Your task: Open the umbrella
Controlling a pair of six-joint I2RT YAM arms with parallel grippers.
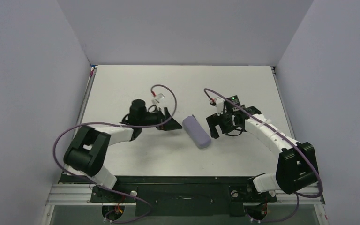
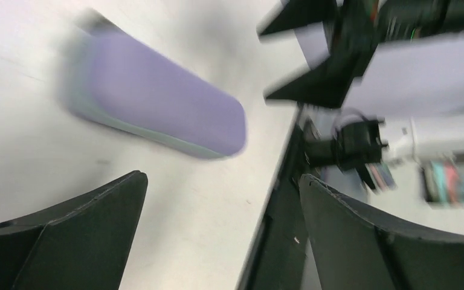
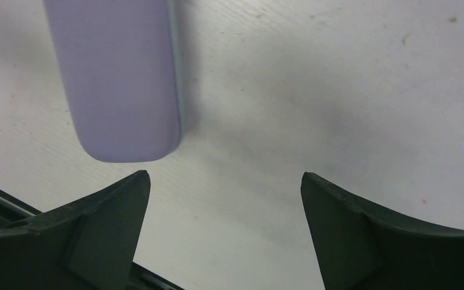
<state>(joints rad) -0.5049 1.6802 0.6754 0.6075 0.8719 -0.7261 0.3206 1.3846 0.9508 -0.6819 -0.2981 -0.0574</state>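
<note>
No umbrella was visible in the open: the closed lilac pouch (image 1: 197, 132) presumed to hold it lay flat on the table (image 1: 136, 79), long axis far-left to near-right, between the left gripper (image 1: 169, 121) and the slightly nearer right gripper (image 1: 213, 127), both spread wide and empty.

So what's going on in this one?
Nothing is held at this moment. A closed lilac case lies flat on the white table between the two arms. The left arm and the right arm each point at it from their own side, jaws wide open and clear of it. Nothing has been opened or unfolded yet.
</note>
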